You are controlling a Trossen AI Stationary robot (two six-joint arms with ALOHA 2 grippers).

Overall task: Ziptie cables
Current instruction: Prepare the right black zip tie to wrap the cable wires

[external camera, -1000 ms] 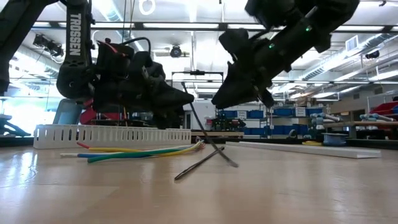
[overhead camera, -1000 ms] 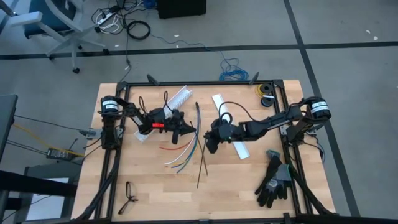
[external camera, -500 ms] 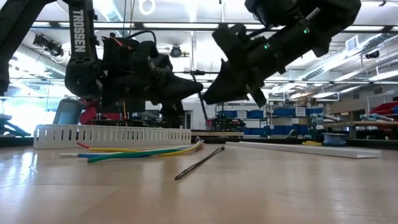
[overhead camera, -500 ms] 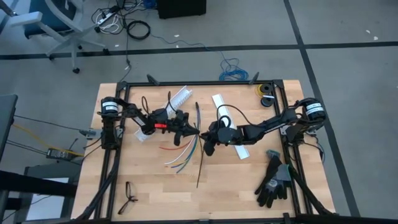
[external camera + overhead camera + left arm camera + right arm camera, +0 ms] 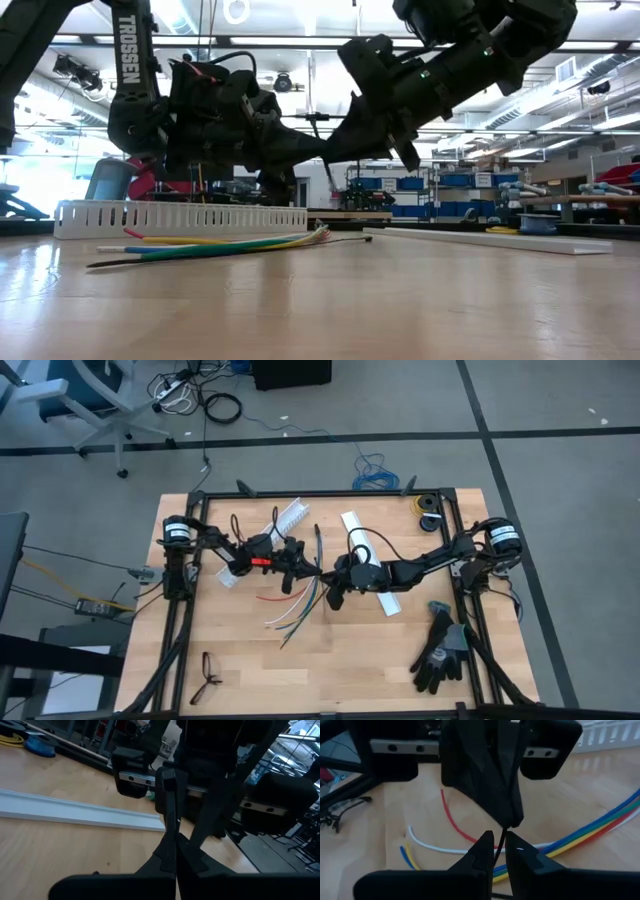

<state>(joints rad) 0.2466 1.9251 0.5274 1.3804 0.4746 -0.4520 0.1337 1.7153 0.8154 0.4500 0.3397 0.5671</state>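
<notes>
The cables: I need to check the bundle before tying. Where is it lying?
In the high view the cables lie fanned on the table left of centre, just below the meeting left gripper and right gripper.

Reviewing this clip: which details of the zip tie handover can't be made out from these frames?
- High view: the black strip between the left gripper and right gripper is hidden by their bodies.
- Low view: both grippers are backlit silhouettes, so finger contact is unreadable.
- Right wrist view: the strip runs off the bottom edge, so its end is unseen.
- The cables: their sheath is too small to see.

Overhead looks down; low looks level; wrists close; all but the left wrist share cables (image 5: 296, 612).
</notes>
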